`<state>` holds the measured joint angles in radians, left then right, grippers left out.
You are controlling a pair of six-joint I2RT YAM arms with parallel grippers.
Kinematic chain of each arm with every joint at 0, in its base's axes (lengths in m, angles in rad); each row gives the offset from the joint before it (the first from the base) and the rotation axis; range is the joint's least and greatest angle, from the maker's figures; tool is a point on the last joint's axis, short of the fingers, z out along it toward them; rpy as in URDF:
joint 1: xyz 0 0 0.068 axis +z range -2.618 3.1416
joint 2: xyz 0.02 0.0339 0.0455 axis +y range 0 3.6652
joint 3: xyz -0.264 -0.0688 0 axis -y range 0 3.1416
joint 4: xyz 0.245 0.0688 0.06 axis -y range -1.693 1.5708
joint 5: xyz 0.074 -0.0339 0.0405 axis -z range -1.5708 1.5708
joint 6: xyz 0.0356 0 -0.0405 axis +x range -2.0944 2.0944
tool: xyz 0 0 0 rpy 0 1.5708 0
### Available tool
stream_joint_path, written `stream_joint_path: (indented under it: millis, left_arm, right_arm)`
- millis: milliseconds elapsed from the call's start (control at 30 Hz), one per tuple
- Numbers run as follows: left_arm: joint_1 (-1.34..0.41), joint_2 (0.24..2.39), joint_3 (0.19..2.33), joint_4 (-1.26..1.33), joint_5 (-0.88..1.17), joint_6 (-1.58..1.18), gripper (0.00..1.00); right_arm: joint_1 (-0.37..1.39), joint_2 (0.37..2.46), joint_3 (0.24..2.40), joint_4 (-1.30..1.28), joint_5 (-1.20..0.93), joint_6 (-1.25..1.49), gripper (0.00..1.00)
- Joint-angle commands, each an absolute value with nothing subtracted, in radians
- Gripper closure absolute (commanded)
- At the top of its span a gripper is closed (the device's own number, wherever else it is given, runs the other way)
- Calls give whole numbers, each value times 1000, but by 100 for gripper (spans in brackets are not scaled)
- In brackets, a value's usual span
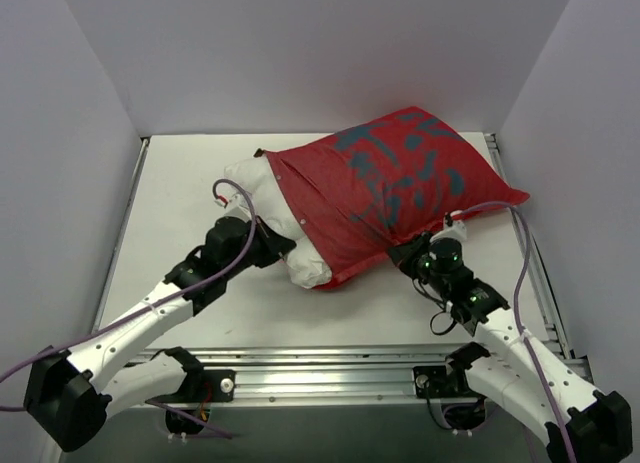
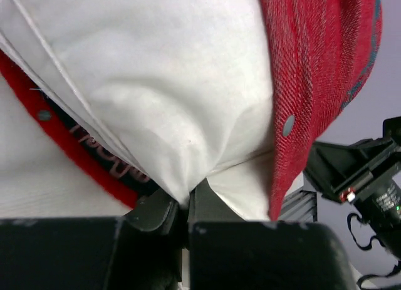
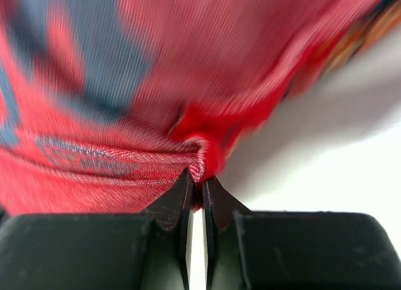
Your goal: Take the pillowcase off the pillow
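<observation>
On the table point(image 1: 180, 193), the pillow point(image 1: 248, 181) pokes from the left end of the pillowcase point(image 1: 400, 178). The left gripper point(image 2: 188, 203) is clamped on a pillow corner. The right gripper point(image 3: 196, 185) pinches a fold of pillowcase.

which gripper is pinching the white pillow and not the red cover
The left gripper: it is shut on a fold of the white pillow, while the right gripper pinches the red pillowcase.

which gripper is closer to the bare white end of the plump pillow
Left. The left gripper pinches the plump white pillow itself; the right gripper grips the red fabric pillowcase at its near edge, apart from the bare end.
</observation>
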<state>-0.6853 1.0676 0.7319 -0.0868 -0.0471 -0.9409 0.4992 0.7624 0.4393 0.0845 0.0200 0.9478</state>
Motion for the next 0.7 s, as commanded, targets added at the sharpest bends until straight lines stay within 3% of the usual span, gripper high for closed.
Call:
stream_joint_path:
  millis: [0,200,400,600,633,667]
  left_arm:
    - [-569,901,790,-208,-25,-897,98]
    - [-473,703,824,-567,-12,-825,98]
    - [-443,542,792,-847,-41,-868,98]
    - [-445,420,631,-862,173,-943,96]
    - [-445,414,618,-847,211,-946,65]
    - [-445,410,626,-845,216,-942,45]
  right_arm:
    - [356,778,538,-37,170,838,100]
    - [68,845,598,-32,35,831,100]
    - [35,871,696,-90,138,827,100]
    - [46,868,732,-130,34,717,97]
    - [61,864,748,-138,-4,684,85]
    - [67,856,755,-141,-40,670,78]
